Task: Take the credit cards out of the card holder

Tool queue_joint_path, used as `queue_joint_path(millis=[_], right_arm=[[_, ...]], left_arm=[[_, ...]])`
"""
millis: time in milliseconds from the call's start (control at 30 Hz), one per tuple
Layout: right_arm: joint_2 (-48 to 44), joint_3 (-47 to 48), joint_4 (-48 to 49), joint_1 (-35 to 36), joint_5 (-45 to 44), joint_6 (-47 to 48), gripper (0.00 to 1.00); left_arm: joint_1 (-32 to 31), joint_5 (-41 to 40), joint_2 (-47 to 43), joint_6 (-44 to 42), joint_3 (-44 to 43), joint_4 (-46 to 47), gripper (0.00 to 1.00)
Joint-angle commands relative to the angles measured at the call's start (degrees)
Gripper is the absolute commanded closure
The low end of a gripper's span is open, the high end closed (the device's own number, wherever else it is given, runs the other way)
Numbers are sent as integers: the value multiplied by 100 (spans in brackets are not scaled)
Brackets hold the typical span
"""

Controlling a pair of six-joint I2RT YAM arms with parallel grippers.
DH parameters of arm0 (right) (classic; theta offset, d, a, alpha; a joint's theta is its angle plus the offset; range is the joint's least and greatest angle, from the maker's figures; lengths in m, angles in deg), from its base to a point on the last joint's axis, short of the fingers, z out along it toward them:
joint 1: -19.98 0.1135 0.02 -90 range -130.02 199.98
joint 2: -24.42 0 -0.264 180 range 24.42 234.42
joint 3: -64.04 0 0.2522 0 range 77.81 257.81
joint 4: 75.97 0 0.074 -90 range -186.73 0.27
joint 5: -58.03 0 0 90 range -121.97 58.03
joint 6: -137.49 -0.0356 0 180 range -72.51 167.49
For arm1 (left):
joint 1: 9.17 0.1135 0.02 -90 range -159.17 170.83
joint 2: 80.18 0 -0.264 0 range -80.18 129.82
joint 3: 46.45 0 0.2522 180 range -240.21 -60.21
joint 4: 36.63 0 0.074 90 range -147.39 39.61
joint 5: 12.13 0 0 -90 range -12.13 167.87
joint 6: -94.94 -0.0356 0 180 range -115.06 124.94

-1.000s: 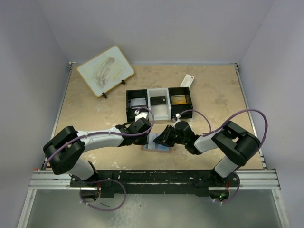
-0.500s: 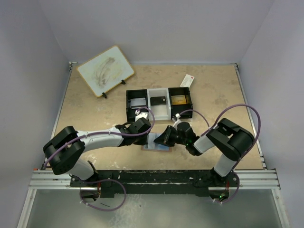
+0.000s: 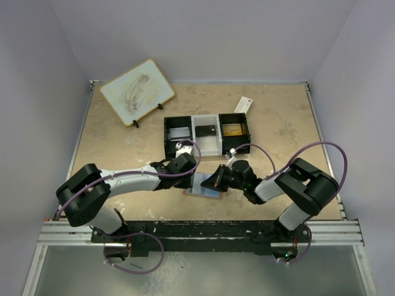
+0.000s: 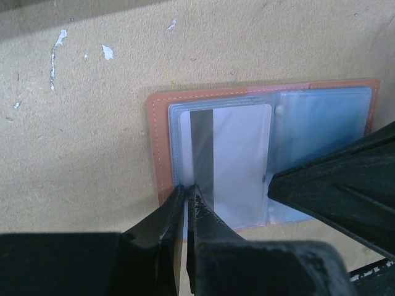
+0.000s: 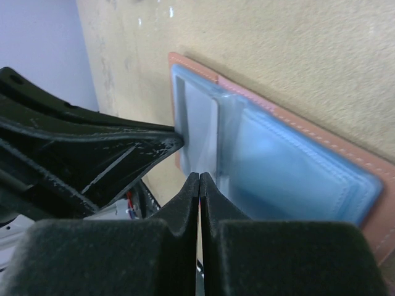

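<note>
Your left pincer (image 4: 185, 192) and right pincer (image 5: 199, 179) sat closed; the stiff, slick silvery plastic card (image 4: 237, 160) in the salmon leather holder (image 4: 159, 142) likely needed an edge pinch

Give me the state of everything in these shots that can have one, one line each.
card holder: open, lying flat on the table.
credit card: inside a clear pocket, not pulled out.
left gripper: shut, tips at the holder's edge.
right gripper: shut, tips at the card's edge; a grip cannot be told.
tray: three compartments, each with something in it.
board: propped tilted on its stand.
</note>
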Motion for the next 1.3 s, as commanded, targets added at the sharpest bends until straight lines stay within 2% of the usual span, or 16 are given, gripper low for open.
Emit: queue_joint_path(millis=[0, 233, 400, 533, 700, 800, 933, 967, 1067, 1133, 1200, 1267], right_arm=[[-245, -32, -166, 50, -9, -101, 100], [-349, -91, -390, 32, -142, -185, 100], [-10, 105, -458, 16, 19, -145, 76], [379, 128, -259, 19, 220, -112, 70], [729, 20, 971, 15, 510, -158, 74], [869, -29, 1647, 15, 651, -246, 83], [965, 12, 2034, 19, 800, -243, 92], [954, 33, 2039, 23, 804, -233, 92], [863, 63, 1840, 23, 772, -174, 80], [800, 145, 1473, 23, 731, -65, 78], [759, 278, 1155, 38, 722, 43, 79], [720, 407, 792, 71, 665, 139, 84]], left_arm=[[-45, -60, 101, -54, 126, -376, 98], [-45, -50, -159, -165, 106, -346, 94], [-43, 628, 22, -460, 88, -85, 91], [-45, 883, 125, -524, 87, 11, 86], [-44, 931, 217, -469, 86, 149, 88], [-45, 939, 246, -424, 107, 244, 93], [-44, 1029, 246, -480, 93, 305, 98], [-40, 1058, 242, -513, 91, 323, 98], [-45, 1129, 226, -591, 87, 343, 100], [-45, 1270, 233, -644, 93, 402, 100], [-45, 1395, 235, -656, 104, 482, 100], [-43, 1478, 233, -661, 121, 561, 100]])
